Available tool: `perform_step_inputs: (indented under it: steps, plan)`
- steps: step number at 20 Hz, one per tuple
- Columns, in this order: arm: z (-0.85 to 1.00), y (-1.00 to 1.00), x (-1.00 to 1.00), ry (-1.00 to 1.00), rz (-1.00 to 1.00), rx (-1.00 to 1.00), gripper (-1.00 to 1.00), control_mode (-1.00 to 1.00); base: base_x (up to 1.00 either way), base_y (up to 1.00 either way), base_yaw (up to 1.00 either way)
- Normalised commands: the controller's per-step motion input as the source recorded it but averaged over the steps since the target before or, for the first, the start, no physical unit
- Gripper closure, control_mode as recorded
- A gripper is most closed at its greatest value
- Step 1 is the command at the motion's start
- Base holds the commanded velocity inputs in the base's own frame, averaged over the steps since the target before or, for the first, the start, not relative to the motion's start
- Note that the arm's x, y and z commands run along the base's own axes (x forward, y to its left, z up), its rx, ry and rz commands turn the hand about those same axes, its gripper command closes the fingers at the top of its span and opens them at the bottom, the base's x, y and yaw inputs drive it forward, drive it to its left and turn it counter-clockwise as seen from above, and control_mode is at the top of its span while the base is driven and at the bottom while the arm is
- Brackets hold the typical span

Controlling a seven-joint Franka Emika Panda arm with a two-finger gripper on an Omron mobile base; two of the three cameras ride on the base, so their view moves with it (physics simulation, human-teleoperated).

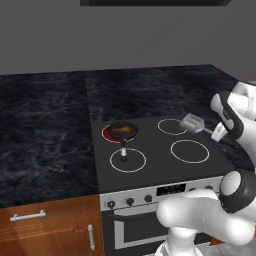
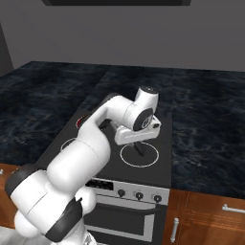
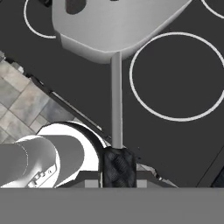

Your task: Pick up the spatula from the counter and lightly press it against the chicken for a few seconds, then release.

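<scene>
My gripper (image 1: 218, 133) is shut on the black handle of the grey spatula (image 1: 192, 121), holding it in the air over the right side of the stove. In the hand view the spatula's wide head (image 3: 113, 26) points away from me, and its thin shaft runs down to the handle clamped in the gripper (image 3: 119, 174). A small dark pan (image 1: 123, 131) holding the brownish chicken (image 1: 121, 130) sits on the glowing back left burner, well to the left of the spatula. The pan's handle points toward the stove's front.
The black stovetop (image 1: 155, 160) has several ringed burners, and the spatula hangs above the right-hand ones (image 3: 177, 76). Dark marble counter (image 1: 45, 130) runs on both sides. Oven knobs (image 2: 139, 195) and wooden drawers (image 1: 30, 220) line the front.
</scene>
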Motion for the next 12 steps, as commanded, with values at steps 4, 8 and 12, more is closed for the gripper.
perform_step_inputs:
  steps: [4,8,12]
  plan:
    - [0.0,0.29,0.0,0.02,0.05,0.0,1.0,-1.0,0.0,0.0,0.0]
    - [0.03,0.1,0.0,0.0,0.07,0.0,1.0,-1.0,0.0,0.0,0.0]
    - [0.0,0.19,0.0,0.0,0.08,0.0,1.0,-1.0,0.0,0.0,0.0]
